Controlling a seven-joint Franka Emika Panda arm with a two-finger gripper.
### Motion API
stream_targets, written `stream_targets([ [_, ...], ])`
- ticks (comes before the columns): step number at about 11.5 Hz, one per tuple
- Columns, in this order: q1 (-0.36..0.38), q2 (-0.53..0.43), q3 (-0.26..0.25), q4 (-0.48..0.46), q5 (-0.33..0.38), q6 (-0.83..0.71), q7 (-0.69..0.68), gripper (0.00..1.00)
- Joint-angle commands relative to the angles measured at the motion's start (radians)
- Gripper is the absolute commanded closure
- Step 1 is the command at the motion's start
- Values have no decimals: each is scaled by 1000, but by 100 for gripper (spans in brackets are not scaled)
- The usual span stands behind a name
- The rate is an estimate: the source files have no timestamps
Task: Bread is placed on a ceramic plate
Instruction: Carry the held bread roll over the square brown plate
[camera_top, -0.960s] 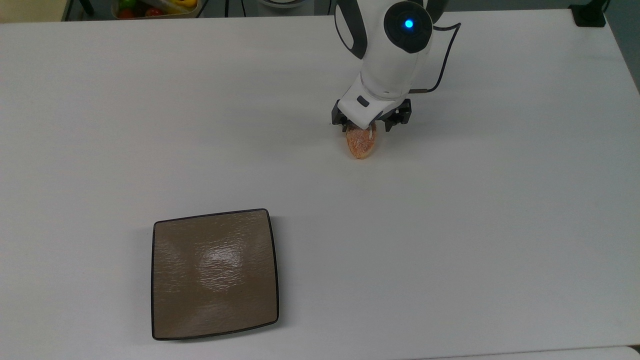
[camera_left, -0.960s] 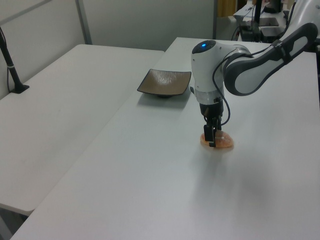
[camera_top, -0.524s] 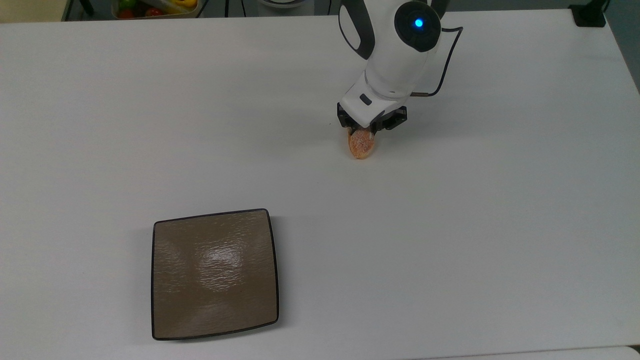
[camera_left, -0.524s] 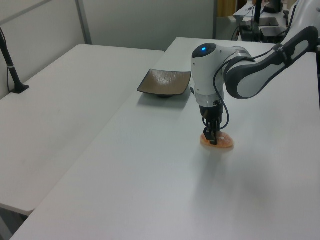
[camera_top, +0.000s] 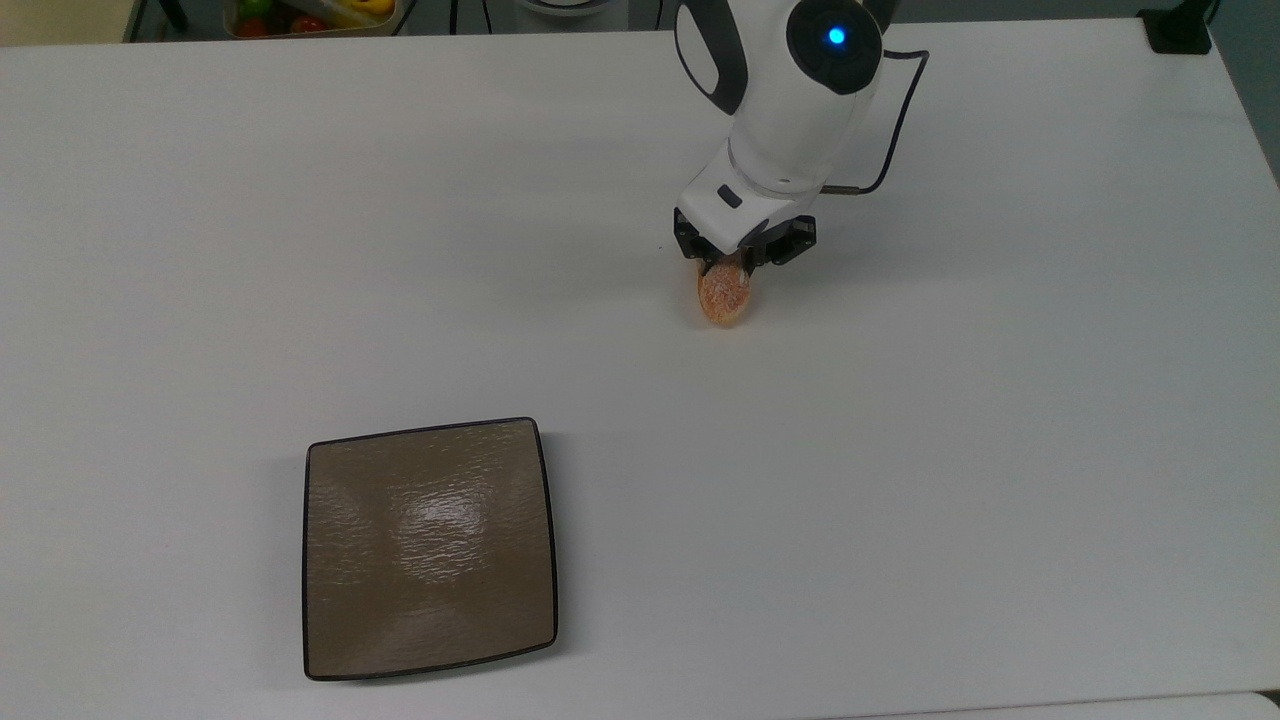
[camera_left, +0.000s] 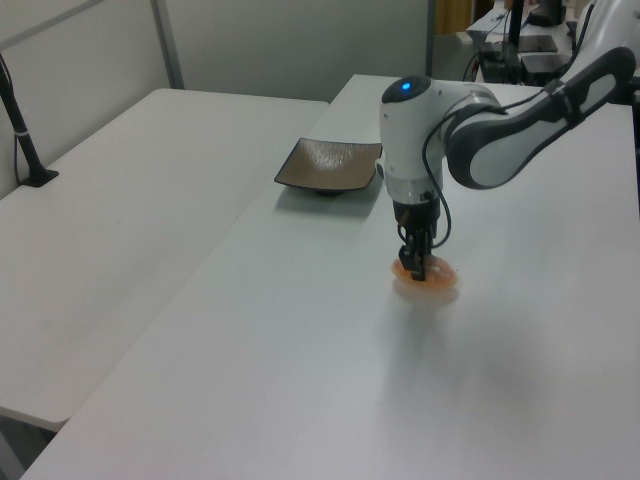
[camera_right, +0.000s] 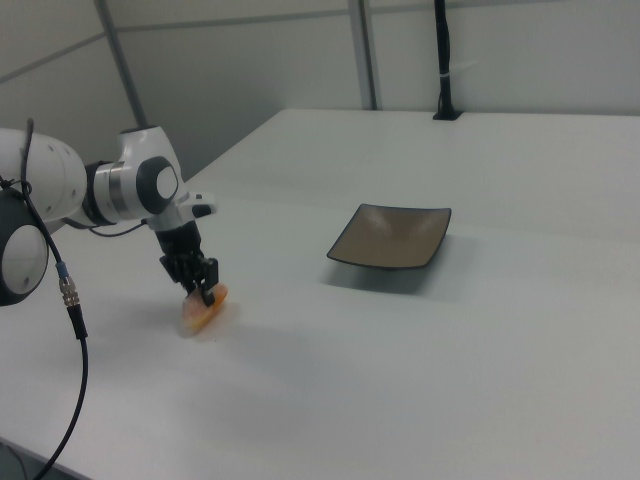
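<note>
The bread (camera_top: 724, 297), a small orange-brown speckled roll, is at the table's far middle in the top view. My gripper (camera_top: 737, 262) points down onto its far end and is shut on the bread. In the right view the bread (camera_right: 203, 312) hangs tilted from the gripper (camera_right: 203, 287), its low end at the table. The left view shows the gripper (camera_left: 413, 267) pinching the bread (camera_left: 428, 282). The ceramic plate (camera_top: 430, 547), square and glossy brown with a black rim, lies bare at the top view's lower left, far from the bread. It also appears as the plate (camera_left: 330, 163) and the plate (camera_right: 392, 236).
A bin of coloured produce (camera_top: 310, 15) sits beyond the table's far edge. A black clamp (camera_top: 1180, 30) holds the top view's upper right corner. A cable (camera_top: 890, 130) loops off the wrist. A second table (camera_left: 120, 200) adjoins on the left view's left.
The fingers have closed in on the bread. The wrist has shifted slightly, and the bread has moved a little with it and tipped up at the held end.
</note>
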Motion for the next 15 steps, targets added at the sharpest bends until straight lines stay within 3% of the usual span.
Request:
stream_targets([
  [1, -49, -10, -8, 81, -7, 23, 23, 59],
  [5, -108, 24, -64, 238, -6, 110, 54, 59],
  [7, -158, 58, -69, 304, -6, 178, 77, 59],
  [9, -176, 73, -70, 321, -6, 230, 88, 59],
  [15, -175, 130, -155, 371, -18, 396, 191, 58],
])
